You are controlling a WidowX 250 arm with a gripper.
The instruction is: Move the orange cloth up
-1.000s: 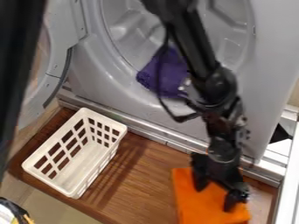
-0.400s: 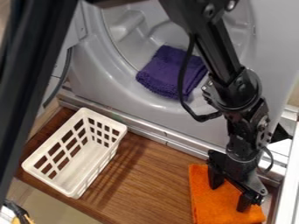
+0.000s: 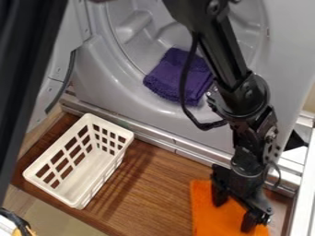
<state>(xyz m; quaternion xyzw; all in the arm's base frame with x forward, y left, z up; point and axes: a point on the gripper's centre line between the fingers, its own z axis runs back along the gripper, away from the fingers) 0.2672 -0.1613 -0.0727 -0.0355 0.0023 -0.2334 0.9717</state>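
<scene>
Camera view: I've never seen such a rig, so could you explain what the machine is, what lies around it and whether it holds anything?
The machine is one black robot arm, seen by a fixed camera looking down at a slant. Its end effector hangs at the lower right, fingers spread over an orange cloth. No cloth shows clamped between them; whether they press on it, I cannot tell. The cloth lies on a brown wooden surface, with a white basket to the left. Behind, a purple cloth lies in a grey rounded opening.
</scene>
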